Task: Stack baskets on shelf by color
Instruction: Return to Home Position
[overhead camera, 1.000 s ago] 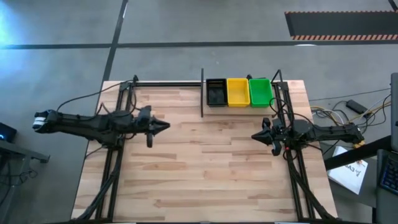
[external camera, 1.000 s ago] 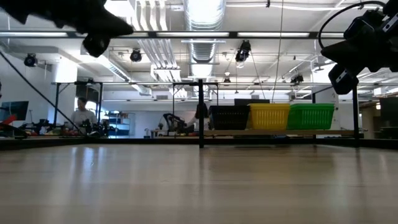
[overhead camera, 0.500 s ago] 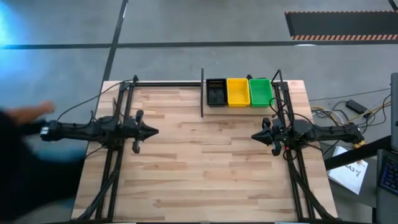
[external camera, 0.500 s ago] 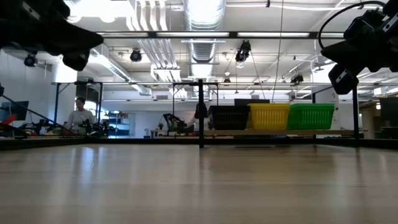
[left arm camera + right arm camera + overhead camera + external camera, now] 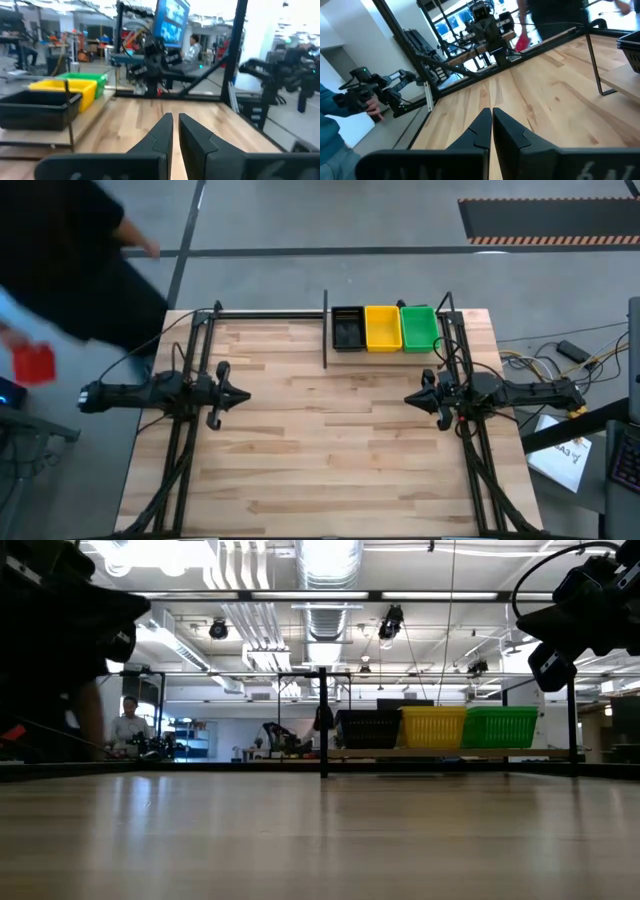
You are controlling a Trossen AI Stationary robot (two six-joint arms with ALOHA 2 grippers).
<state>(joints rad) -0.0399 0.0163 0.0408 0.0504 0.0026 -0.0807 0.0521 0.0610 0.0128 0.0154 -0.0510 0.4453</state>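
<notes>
The left fingers [image 5: 170,132] were drawn together on nothing, with only a thin slit between them. The right fingers [image 5: 491,124] were pressed together too and carried nothing. The two pairs pointed at each other from opposite sides of the desk [image 5: 330,460], well apart; no basket showed loose on the boards between them.

Beyond the right fingers and near them stood the shelf [image 5: 450,753]; it was well apart from the left fingers, ahead of them and off to one side. On it the baskets sat in three stacks, side by side and touching: the green stack [image 5: 418,327] closest to the right fingers, the yellow stack [image 5: 381,327] in the middle, and the black stack [image 5: 347,328] closest to the left fingers, just beside a black post [image 5: 325,330].

By my judgement the sorting was finished, each colour being gathered in its own pile; only parking the arms seemed left, and both looked nearly tucked back.

Counted: one shelf; three stacks, one per colour; how many baskets made up each stack, I could not tell. Farther off, behind the left arm, a blurred person [image 5: 60,240] in dark clothes passed with a red thing [image 5: 32,365].
</notes>
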